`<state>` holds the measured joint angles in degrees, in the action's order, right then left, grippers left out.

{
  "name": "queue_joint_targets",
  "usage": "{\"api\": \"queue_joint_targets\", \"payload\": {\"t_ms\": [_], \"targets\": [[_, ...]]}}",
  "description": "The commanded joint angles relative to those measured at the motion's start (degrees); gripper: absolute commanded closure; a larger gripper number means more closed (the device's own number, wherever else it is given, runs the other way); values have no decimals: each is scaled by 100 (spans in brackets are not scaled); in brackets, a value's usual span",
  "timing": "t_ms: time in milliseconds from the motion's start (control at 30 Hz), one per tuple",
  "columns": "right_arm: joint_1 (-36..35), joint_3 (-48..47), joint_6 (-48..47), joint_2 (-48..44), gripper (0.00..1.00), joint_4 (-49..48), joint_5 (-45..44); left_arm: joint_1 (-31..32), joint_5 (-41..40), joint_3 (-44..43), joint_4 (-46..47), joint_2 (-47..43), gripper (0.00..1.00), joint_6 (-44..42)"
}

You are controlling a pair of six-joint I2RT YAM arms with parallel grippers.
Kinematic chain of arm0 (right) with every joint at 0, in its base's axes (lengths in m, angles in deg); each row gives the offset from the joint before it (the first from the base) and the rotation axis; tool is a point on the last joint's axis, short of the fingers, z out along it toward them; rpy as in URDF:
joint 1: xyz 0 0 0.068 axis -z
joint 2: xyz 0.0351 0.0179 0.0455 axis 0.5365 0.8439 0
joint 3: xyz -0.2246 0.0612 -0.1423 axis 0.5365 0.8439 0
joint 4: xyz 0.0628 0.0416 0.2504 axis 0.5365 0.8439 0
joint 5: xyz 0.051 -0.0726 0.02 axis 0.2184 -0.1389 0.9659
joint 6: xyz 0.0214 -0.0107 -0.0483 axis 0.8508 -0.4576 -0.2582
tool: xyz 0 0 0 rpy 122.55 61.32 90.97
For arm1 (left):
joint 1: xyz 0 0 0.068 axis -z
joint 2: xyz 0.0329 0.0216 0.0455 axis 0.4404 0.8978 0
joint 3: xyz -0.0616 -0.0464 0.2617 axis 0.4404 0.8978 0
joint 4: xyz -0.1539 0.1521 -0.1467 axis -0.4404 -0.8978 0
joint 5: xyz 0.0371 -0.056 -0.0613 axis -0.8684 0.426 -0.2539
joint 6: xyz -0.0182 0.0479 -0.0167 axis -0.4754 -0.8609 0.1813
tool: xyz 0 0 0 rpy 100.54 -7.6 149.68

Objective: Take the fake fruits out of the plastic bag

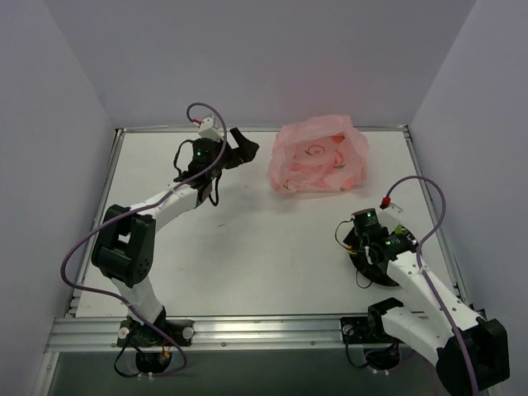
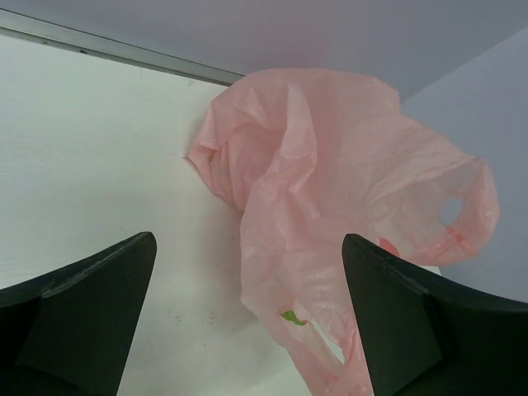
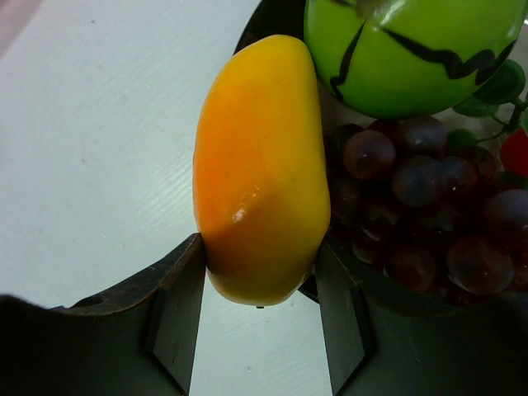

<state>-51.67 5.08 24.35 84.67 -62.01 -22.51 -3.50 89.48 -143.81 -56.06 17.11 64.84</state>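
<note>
Looking down, top view, plastic bag (image 1: 318, 157): thin pink film, crumpled in a loose heap at the far side of the white table (image 1: 247, 247), right of the middle.
Left gripper (image 1: 243, 147): it hovers just left of the bag, pointing toward it, apart from it.
Right gripper (image 1: 367, 247): low over a round black-rimmed plate (image 1: 356, 264) at the near right, well apart from the bag.
Left wrist view, plastic bag (image 2: 330, 181): translucent and full of folds; a handle loop hangs open to the right.
Green bit (image 2: 290, 317): small, it shows at a gap low in the film; I cannot tell what it is.
Left gripper (image 2: 247, 305): the black fingers (image 2: 91, 305) stand wide, nothing between them.
Right wrist view, mango-like fruit (image 3: 260, 173): smooth, glossy, orange-yellow oval; its long axis runs straight out from the jaws, the near end between them.
Right gripper (image 3: 260, 280): both fingers (image 3: 177, 305) press on the sides of the mango-like fruit.
Green round fruit (image 3: 404, 49): shiny, with black lines, beyond the grape bunch.
Grape bunch (image 3: 412, 206): dark purple small balls, just beside the mango-like fruit on its right, on the plate (image 3: 268, 21).
</note>
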Motion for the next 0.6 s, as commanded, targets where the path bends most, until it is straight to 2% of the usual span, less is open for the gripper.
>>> {"api": "queue_joint_targets", "payload": {"t_ms": [0, 200, 333, 400, 500, 567], "targets": [[-46, -132, 110, 200, 79, 272, -288, 75, 114, -97, 592, -346, 6, -84], [-73, -439, 286, 472, 77, 843, -349, 39, 290, 114, 1014, -434, 6, 30], [-73, -580, 312, 613, 61, 1107, -402, 48, 448, 290, 1270, -373, 6, 170], [-90, -580, 330, 666, 45, 1151, -402, 39, 475, 334, 1322, -381, 6, 188], [-90, -624, 303, 797, 31, 1151, -393, 31, 475, 413, 1323, -425, 6, 162], [-99, -711, 242, 807, 26, 1160, -358, 31, 483, 440, 1323, -469, 6, 144]]}}
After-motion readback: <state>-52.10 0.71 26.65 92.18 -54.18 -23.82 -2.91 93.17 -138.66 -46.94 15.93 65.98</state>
